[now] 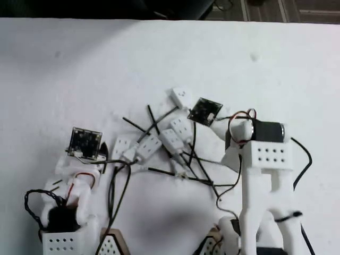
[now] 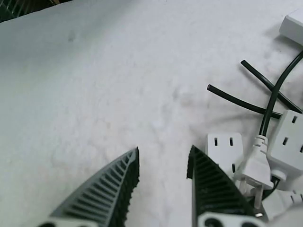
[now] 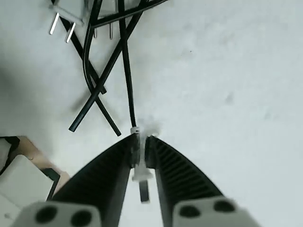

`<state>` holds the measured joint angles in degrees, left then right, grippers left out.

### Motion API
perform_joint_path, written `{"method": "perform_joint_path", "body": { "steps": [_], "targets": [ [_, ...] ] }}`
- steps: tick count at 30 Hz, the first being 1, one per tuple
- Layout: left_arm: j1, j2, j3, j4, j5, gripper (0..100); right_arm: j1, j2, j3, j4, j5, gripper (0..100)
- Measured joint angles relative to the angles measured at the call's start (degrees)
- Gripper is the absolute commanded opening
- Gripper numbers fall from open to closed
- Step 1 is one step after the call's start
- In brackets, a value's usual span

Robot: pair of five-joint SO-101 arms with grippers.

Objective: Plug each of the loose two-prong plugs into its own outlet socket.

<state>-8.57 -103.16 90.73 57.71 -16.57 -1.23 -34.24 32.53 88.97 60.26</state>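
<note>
Several white outlet sockets (image 1: pixel 149 146) lie in a loose cluster mid-table, tangled with black cables (image 1: pixel 197 159). My right gripper (image 3: pixel 141 140) is shut on a small white two-prong plug (image 3: pixel 140 171), whose black cable (image 3: pixel 127 80) runs out past the fingertips. A loose white plug (image 3: pixel 67 10) with bare prongs lies farther off. My left gripper (image 2: pixel 163 161) is open above bare table. Just beside one of its fingers (image 2: pixel 213 189) lie a socket (image 2: pixel 224 146) and a white plug (image 2: pixel 255 169). In the high view the left arm (image 1: pixel 79 159) sits at the lower left and the right arm (image 1: pixel 260 143) at the right.
Another socket (image 1: pixel 181 95) lies apart at the back of the cluster. Wooden arm bases (image 1: pixel 111 244) stand at the front edge. White table (image 1: pixel 79 69) stretches open to the back and left. Stiff cable ends (image 2: pixel 236 99) stick out toward the left gripper.
</note>
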Motion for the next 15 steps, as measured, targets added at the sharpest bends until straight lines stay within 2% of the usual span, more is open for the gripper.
{"method": "perform_joint_path", "body": {
  "steps": [4,11,15],
  "targets": [
    [0.0,0.0,0.0,0.0,0.0,18,-1.1,-4.4,-4.7,3.7,-2.8,1.8],
    [0.0,0.0,0.0,0.0,0.0,18,-1.7,-7.2,-8.8,7.3,-3.4,2.0],
    [0.0,0.0,0.0,0.0,0.0,18,-1.7,-3.2,-4.0,7.4,-2.9,12.3]
  ]
}}
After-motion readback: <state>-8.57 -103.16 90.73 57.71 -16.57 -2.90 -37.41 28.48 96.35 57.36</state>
